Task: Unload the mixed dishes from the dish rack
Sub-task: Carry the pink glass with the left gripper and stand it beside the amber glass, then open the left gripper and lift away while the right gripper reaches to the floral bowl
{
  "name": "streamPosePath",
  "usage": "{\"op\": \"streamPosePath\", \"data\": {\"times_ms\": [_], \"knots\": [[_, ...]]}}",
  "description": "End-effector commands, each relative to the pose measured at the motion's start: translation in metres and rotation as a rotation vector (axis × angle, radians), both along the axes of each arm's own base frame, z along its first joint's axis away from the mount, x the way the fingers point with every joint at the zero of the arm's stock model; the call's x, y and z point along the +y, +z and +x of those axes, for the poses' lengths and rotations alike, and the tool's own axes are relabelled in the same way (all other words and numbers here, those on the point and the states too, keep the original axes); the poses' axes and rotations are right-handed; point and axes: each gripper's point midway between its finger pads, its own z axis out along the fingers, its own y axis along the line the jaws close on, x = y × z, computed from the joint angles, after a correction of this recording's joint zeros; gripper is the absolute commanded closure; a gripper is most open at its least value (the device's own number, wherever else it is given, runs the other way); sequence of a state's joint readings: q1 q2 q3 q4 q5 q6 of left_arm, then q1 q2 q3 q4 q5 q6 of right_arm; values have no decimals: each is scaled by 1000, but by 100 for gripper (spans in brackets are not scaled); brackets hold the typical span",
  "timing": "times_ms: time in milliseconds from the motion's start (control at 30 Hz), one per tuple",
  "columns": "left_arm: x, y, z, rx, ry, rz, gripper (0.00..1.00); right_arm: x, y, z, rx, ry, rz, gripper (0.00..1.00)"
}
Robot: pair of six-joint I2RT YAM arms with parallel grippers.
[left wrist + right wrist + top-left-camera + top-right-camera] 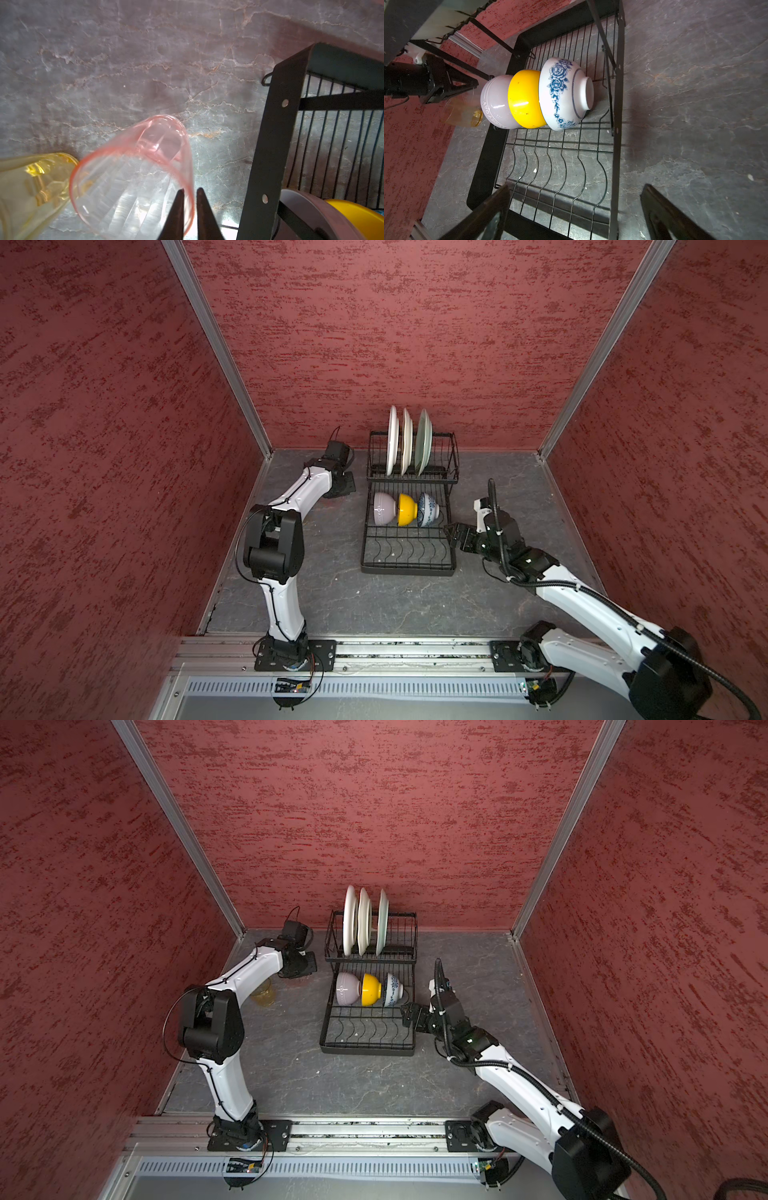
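Pink tumbler (133, 166) mouth-up by the back-left corner of the worktop (353, 605), beside the amber tumbler (31, 182), just off the dish rack (409, 570) — set-down step, I'd say. My left claw (190, 193) narrow, straddling its rim; pinch or not, can't tell. Next: release, lift straight. My right claw (575, 209) wide, facing the blue-white floral bowl (560, 93). Pink glass blurred — base contact unclear.

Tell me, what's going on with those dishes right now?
Left claw astride pink tumbler rim, grip unclear. Right claw open beside dish rack. Three bowls, three plates in rack. Nothing blocking.
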State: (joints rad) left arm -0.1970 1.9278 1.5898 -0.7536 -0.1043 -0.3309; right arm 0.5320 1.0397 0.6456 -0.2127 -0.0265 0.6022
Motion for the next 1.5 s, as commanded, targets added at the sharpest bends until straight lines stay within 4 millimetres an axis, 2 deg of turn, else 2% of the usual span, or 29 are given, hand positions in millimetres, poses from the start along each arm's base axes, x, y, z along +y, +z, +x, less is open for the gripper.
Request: {"op": "streamPosePath", "data": {"times_ms": [0, 100, 200, 267, 500, 567, 833, 1033, 1233, 1333, 1467], "knots": [[-1, 6, 7, -14, -25, -5, 75, 3, 3, 3, -6, 6, 23, 1], [-3, 13, 12, -26, -40, -13, 61, 4, 1, 3, 1, 9, 27, 1], [-4, 22, 14, -48, -46, -17, 54, 6, 1, 4, 4, 14, 34, 1], [-5, 32, 14, -79, -49, -27, 44, 7, 0, 5, 7, 17, 36, 1], [-7, 62, 4, -182, -56, -80, 15, 16, -3, 12, 12, 42, 43, 1], [-6, 71, -3, -211, -48, -92, 0, 20, -4, 15, 17, 51, 43, 1], [0, 96, -43, -361, 3, -175, 1, 32, -2, 33, -12, 74, 38, 4], [-4, 108, -73, -420, -3, -241, 0, 40, -7, 45, -39, 90, 28, 12], [-17, 104, -99, -424, -44, -287, 1, 38, -16, 55, -70, 60, 10, 24], [-26, 95, -109, -415, -71, -310, 1, 42, -17, 58, -82, 71, 13, 25], [-29, 83, -119, -391, -86, -308, 1, 37, -22, 64, -101, 42, -10, 26]]}}
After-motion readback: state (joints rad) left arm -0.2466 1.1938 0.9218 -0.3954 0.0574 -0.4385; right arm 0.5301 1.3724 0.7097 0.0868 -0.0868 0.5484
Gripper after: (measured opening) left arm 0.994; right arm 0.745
